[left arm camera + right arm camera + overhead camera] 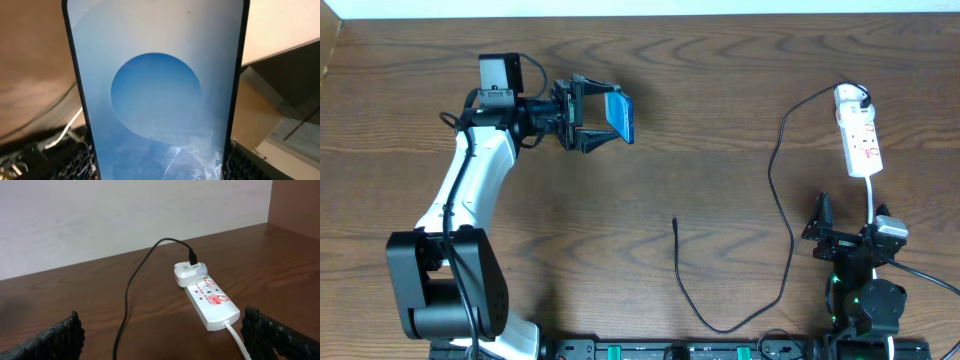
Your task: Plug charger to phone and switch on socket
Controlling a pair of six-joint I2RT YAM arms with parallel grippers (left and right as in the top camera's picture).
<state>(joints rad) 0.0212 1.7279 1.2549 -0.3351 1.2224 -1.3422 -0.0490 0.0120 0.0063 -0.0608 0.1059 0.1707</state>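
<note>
Brown wood table (650, 60). Far left, blue-screened phone (620, 116) pinched by its edges in left gripper (605, 116). Near right, right gripper (848, 222) spread wide, facing white power strip (863, 140). Black charger cable (772, 170) looping from strip's adapter (847, 96), tip loose mid-table, well apart from phone.

Overhead: straight down, whole tabletop (670, 150). Left wrist: very close on the phone (160, 100). Right wrist: low, facing the socket (212, 302); overhead shares both.
</note>
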